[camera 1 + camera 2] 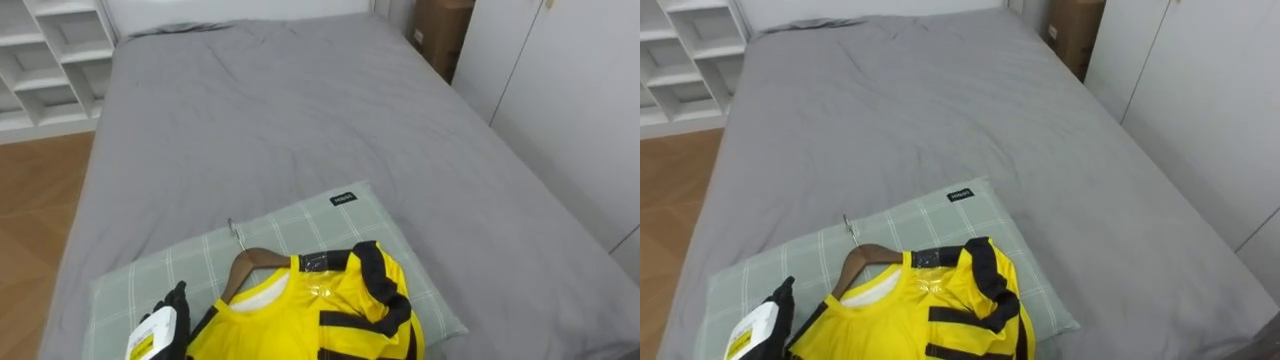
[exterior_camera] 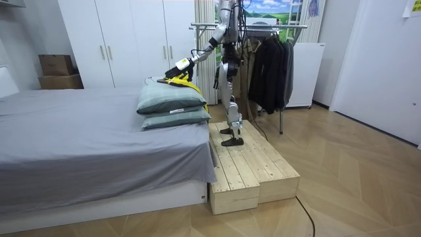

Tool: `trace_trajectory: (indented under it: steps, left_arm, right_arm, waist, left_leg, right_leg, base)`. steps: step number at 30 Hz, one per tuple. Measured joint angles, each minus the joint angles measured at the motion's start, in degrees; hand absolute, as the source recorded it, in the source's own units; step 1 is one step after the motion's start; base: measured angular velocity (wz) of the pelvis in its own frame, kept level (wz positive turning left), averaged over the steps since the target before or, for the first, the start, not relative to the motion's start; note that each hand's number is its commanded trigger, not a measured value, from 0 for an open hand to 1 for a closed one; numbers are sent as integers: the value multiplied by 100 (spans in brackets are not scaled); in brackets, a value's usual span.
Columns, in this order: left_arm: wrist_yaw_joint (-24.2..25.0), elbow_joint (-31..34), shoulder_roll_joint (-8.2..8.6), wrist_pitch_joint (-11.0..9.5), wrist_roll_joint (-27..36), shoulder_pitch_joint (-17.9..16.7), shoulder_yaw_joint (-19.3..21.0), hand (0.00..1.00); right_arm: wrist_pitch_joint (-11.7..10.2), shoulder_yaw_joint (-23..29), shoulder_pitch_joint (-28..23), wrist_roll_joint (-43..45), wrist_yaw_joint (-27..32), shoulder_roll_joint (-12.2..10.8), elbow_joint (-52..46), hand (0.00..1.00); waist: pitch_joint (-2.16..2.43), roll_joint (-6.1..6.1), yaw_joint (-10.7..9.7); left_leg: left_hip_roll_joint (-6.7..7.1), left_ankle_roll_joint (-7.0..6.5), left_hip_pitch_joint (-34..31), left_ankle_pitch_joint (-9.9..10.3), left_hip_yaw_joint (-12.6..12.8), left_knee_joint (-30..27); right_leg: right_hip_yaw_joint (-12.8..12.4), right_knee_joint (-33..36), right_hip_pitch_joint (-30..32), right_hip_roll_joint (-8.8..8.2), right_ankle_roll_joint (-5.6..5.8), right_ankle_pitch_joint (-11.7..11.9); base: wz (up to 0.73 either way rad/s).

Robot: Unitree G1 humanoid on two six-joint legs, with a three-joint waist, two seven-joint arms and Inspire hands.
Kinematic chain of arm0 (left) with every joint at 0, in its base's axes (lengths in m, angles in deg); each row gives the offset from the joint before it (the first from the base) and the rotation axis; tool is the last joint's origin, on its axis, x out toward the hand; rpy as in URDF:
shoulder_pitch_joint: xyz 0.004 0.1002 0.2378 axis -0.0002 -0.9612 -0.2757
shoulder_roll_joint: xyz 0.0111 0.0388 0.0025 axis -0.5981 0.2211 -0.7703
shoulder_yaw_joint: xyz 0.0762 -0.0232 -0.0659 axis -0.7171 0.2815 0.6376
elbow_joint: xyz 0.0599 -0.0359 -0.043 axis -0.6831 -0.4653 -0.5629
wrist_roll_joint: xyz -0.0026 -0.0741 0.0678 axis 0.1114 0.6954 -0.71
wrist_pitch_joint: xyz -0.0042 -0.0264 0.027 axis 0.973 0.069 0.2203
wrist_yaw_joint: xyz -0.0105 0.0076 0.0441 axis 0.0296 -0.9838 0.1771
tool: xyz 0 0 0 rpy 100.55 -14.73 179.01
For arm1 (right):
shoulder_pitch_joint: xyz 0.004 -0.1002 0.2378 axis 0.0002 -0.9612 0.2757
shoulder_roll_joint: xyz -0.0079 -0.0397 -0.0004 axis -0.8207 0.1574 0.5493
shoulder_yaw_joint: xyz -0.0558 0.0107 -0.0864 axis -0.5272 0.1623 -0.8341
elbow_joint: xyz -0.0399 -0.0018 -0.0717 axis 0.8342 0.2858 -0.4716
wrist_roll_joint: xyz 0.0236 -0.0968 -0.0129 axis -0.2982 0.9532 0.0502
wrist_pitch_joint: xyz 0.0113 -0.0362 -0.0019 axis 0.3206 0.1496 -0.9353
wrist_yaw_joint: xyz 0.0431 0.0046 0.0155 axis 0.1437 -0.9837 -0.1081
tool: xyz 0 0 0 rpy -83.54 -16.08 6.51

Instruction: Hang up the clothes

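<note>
1. Bed [image 1: 300,130]: grey sheet, lightly creased, most of it bare.
2. Two pillows stacked at the near end. The lower pillow [image 2: 174,118] sits on the sheet and the top pillow [image 1: 330,225] on that.
3. Top pillow is pale green check with a small dark label [image 1: 343,198] at its far corner.
4. Yellow-and-black shirt [image 1: 340,310] on a wooden hanger [image 1: 250,265] lies flat on the top pillow, metal hook [image 1: 233,232] pointing up the bed.
5. Bed stands on a wood floor [image 1: 30,220], with a wooden platform [image 2: 253,171] just beside its end.

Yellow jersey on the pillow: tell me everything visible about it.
The yellow jersey has black stripes, shiny-looking fabric and a white inner collar. It is on a wooden hanger with a metal hook. It lies crumpled, one sleeve bunched up, on a green checked pillow. The left hand is at its shoulder edge; contact is unclear.
</note>
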State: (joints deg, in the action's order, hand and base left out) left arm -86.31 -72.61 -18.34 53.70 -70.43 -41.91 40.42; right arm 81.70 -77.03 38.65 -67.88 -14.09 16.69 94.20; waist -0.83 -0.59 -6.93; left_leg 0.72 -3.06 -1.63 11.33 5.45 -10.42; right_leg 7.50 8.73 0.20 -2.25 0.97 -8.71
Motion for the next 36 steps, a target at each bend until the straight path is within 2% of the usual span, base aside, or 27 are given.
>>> trace_trajectory:
  steps: [3, 6, 13, 23, 27, 30, 32, 34, 36]
  left_arm:
    - [0, 0, -82, -1, 4, 21, 6, 0]
    - [1, 0, -94, -1, 5, 71, -20, 0]
    - [14, -84, -56, 1, 0, 77, -79, 0]
    - [77, -511, 9, 23, 20, 172, -220, 0]
    - [78, -526, 39, 27, 231, 261, -220, 0]
    - [74, -717, 35, 12, 251, 361, -216, 0]
    - [75, -781, 36, 6, 427, 399, -221, 0]
    - [76, -867, 26, -6, 582, 451, -220, 0]
    - [92, -1036, 25, -22, 615, 516, -215, 0]
  right_arm:
    - [0, -1, 47, 1, -5, 8, 4, 0]
    - [5, -37, 51, -2, -5, 8, 3, 0]
    - [2, -113, 67, 4, 1, -11, 2, 0]
    - [3, -205, 152, -17, 9, -37, 2, 0]
    - [3, -210, 192, -15, 50, -54, 2, 0]
    - [4, -210, 191, -13, 127, -63, 14, 0]
    - [4, -210, 208, -10, 177, -69, 15, 0]
    - [4, -210, 308, -7, 211, -70, 59, 0]
    - [-4, -228, 393, -14, 207, -71, 140, 0]
  waist:
    - [3, 0, -74]
    - [4, 2, -84]
    - [33, 47, -83]
    - [29, 62, -87]
    - [26, 64, -79]
    - [10, 76, -71]
    - [-13, 106, -66]
    - [-58, 152, -60]
    - [-74, 174, -62]
  left_leg:
    - [-6, 0, -65, 0, -3, -35]
    - [-6, 0, -108, 0, -3, -44]
    - [-6, 0, -179, 0, -24, -48]
    - [0, 0, -244, -1, -41, -75]
    - [-2, 0, -273, -2, -14, -88]
    - [-3, -2, -275, -3, -2, -86]
    - [-8, -2, -303, -3, 9, -86]
    - [-24, -4, -393, -9, 54, -92]
    - [-26, -7, -488, -18, 64, -97]
  right_leg:
    - [-1, 21, 56, 2, -1, 0]
    - [-2, 29, 90, 4, -8, 5]
    - [51, 25, 147, 2, -20, 15]
    - [59, 2, 185, -8, -20, 15]
    - [38, 9, 215, -10, -20, 15]
    - [33, 14, 221, -11, -20, 15]
    - [20, 39, 270, -8, -20, 15]
    - [-21, 114, 413, 1, -25, 17]
    - [-5, 112, 509, 3, -34, 39]
  base:
    - [0]
    - [0]
    - [0]
    - [0]
    - [-1]
    - [0]
    - [-3]
    - [-9]
    - [-5]
